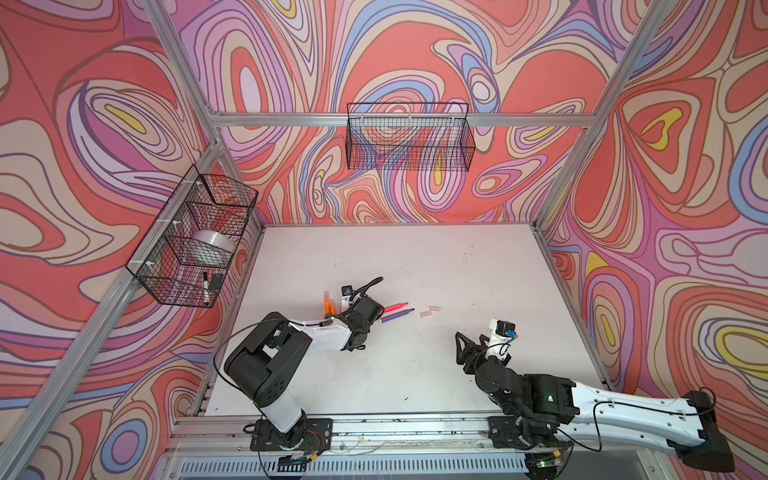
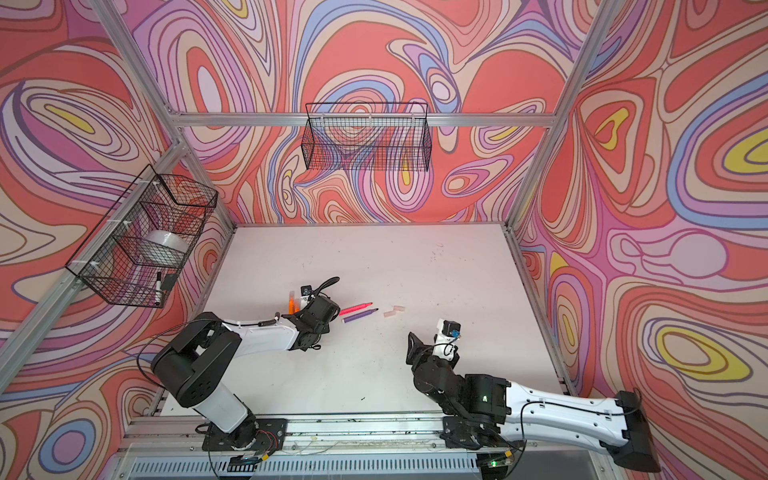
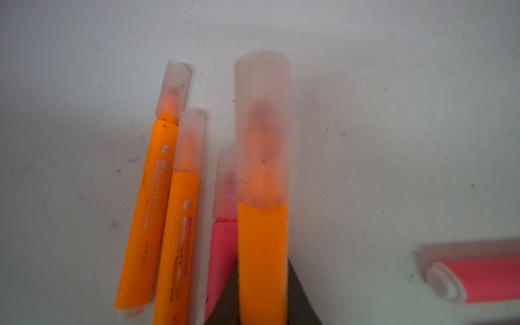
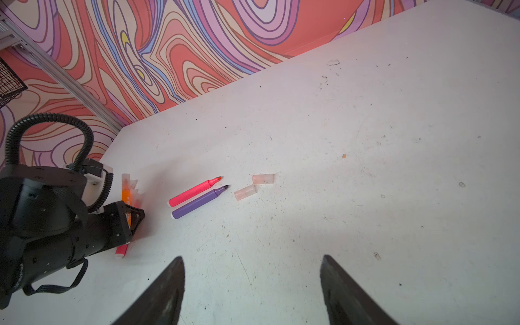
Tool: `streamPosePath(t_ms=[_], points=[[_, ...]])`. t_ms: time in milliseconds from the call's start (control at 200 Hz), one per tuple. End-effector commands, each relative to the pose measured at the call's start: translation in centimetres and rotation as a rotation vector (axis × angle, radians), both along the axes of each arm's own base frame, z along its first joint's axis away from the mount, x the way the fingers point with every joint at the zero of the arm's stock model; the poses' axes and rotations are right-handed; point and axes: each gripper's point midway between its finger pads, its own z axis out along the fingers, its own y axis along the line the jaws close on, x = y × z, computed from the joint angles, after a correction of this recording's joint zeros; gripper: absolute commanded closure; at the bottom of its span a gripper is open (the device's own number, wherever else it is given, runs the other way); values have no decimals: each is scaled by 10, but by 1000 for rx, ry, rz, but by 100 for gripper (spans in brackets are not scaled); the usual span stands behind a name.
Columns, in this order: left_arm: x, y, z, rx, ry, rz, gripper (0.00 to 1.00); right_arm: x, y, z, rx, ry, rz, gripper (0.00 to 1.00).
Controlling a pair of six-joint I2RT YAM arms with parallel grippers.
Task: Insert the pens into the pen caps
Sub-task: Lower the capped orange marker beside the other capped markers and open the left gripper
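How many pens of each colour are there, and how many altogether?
orange pens: 3
pink pens: 2
purple pens: 1
Total: 6

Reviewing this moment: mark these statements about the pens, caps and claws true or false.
1. Two loose caps lie on the table just past the tips of the pink pen and purple pen. True.
2. The purple pen wears a cap. False: its dark tip is bare.
3. The right claw grips a cap. False: it is open and empty.
4. The orange pen in the left claw is capped. True.
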Motion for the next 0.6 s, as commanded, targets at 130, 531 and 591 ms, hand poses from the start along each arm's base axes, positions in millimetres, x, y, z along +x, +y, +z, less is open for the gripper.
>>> streamPosePath(t_ms=[130, 531, 591], points=[[-28, 6, -19, 18, 150, -53, 70, 1, -4, 3, 27, -14, -19, 22], [-25, -14, 52, -89, 2, -210, 69, 2, -7, 9, 2, -23, -30, 22], [-32, -21, 65, -120, -45, -268, 68, 2, -9, 7, 2, -27, -37, 21]])
